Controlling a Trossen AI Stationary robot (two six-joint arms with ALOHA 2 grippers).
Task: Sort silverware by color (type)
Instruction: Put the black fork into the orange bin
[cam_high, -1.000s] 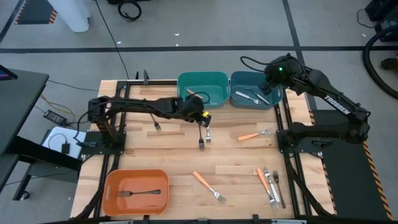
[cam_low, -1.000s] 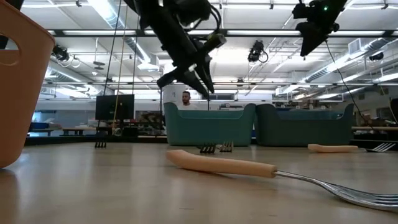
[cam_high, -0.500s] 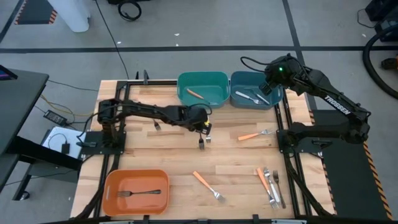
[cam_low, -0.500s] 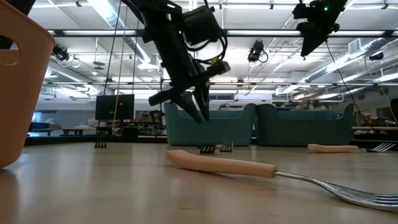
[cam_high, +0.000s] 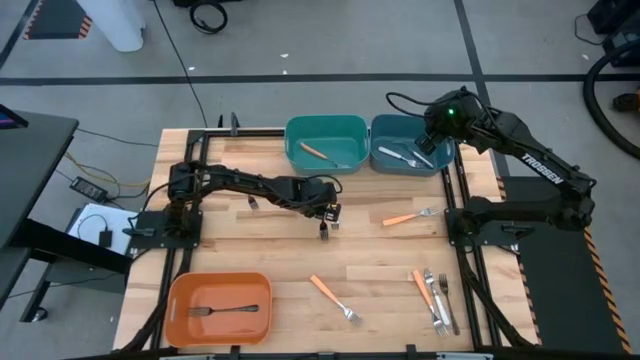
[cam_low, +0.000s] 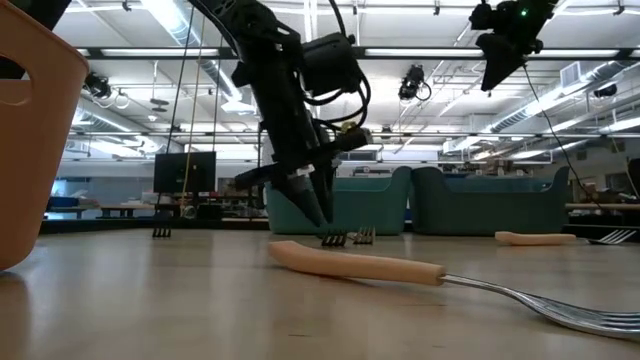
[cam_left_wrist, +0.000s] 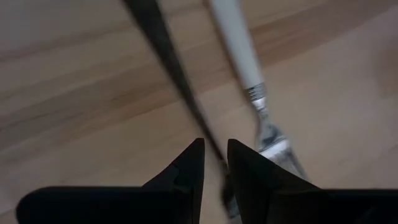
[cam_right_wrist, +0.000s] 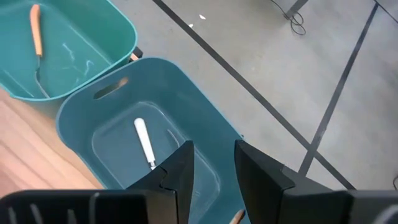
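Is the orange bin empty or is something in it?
Not empty. In the high view the orange bin at the table's near left corner holds one dark fork, lying flat on its bottom.

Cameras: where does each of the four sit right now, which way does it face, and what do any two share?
High: overhead, straight down; table, both arms.
Low: table height, level across; orange-handled fork nearest, left gripper low.
Left wrist: near the tabletop, over a dark fork and a white-handled fork; own fingers.
Right wrist: above the blue bin; own fingers.
Shared: right wrist and high both show the teal bin.
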